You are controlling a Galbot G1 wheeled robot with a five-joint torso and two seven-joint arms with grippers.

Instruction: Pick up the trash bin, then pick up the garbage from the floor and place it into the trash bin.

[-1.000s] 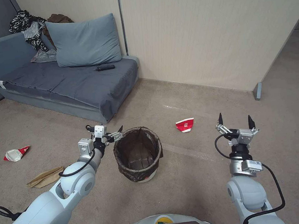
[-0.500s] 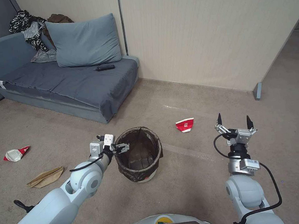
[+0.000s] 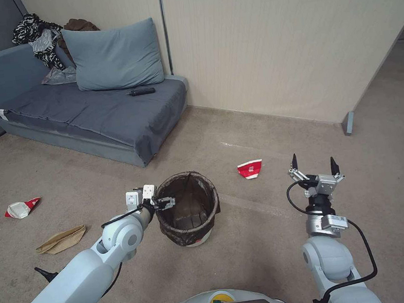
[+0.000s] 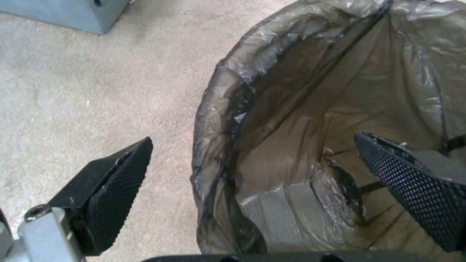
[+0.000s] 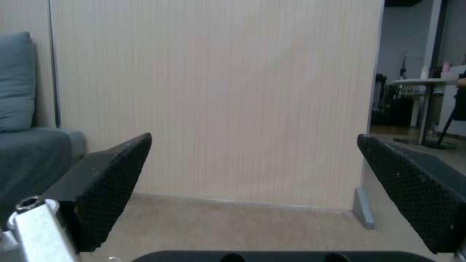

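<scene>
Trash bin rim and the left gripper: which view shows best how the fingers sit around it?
The left wrist view: the left gripper is open, one finger outside the trash bin rim, the other inside the bag. The head view shows the whole trash bin but hides finger detail. The right wrist view faces the wall.

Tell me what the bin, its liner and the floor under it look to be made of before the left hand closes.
The trash bin looks like smooth white hard plastic, judging by its exposed base. Its liner is thin, glossy, translucent brown-black film, crinkled and folded over the rim. The floor looks like short-pile beige carpet, matte and speckled. The left hand straddles the rim, jaws open.
</scene>
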